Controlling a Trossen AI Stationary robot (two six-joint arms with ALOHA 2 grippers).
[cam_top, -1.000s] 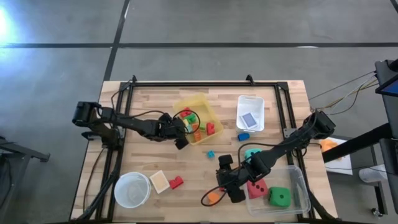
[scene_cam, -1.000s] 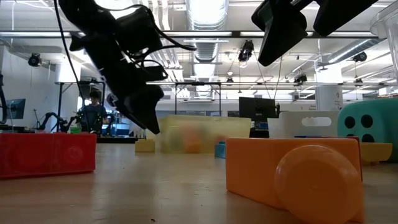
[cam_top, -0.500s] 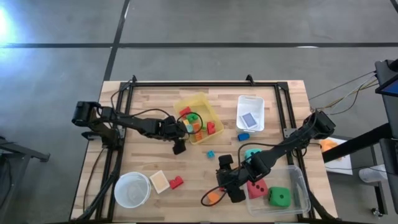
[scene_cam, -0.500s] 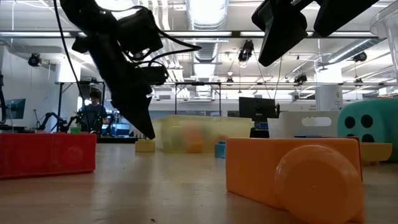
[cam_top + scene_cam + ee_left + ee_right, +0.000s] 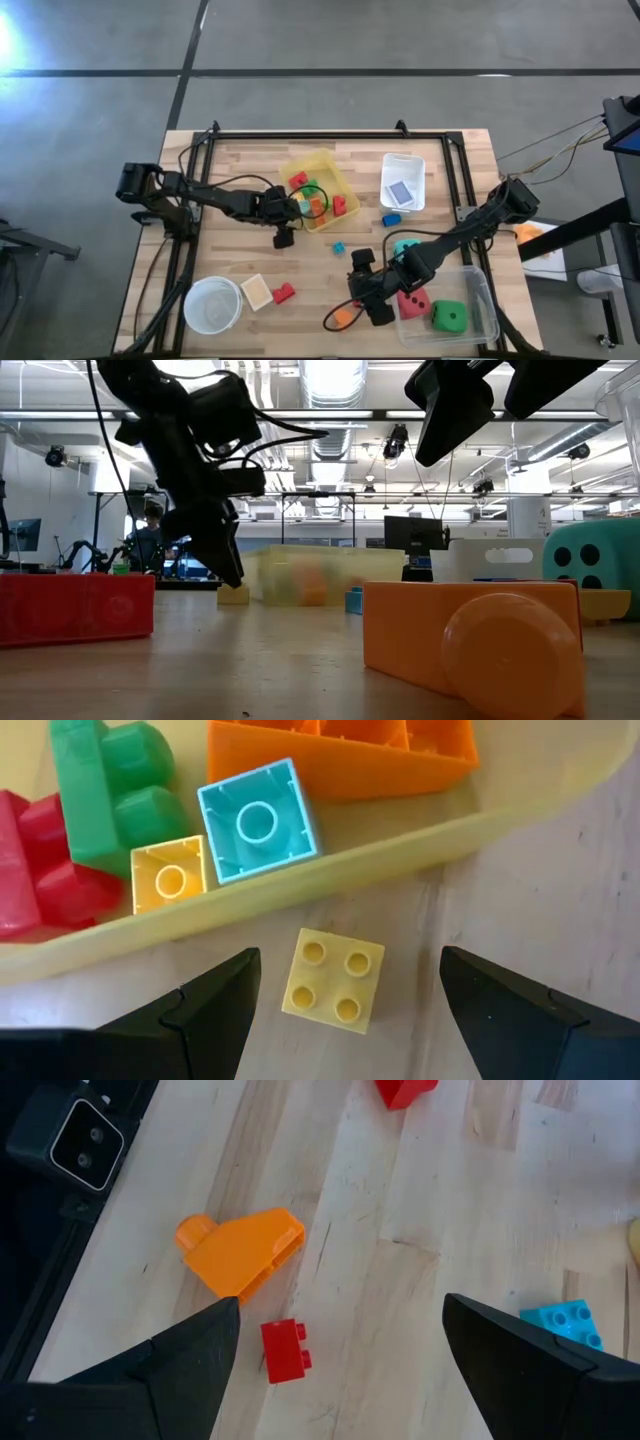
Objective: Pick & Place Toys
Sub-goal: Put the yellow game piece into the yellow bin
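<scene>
My left gripper (image 5: 283, 238) is open, pointing down, just off the near side of the yellow bin (image 5: 318, 190). In the left wrist view a small yellow four-stud block (image 5: 333, 976) lies flat on the table between my open fingers (image 5: 345, 1020), untouched, near the bin's wall (image 5: 400, 850). The bin holds red, green, orange, blue and yellow blocks. My right gripper (image 5: 365, 290) is open and empty above the table, near an orange block (image 5: 240, 1250) and a small red block (image 5: 285, 1350). The pink-red die (image 5: 412, 300) and green die (image 5: 449, 317) lie in the clear bin (image 5: 482, 290).
A teal die (image 5: 404, 246), a small teal block (image 5: 338, 247) and a blue block (image 5: 390, 219) lie mid-table. A white bin (image 5: 403, 182) stands at the far right. A white bowl (image 5: 212, 305), a cream square (image 5: 256, 291) and a red block (image 5: 284, 292) sit near left.
My left gripper has drawn back from the yellow bin toward the table's near edge and a little left. It has gone down toward the table and tipped to point more steeply down. Its fingers stay open.
</scene>
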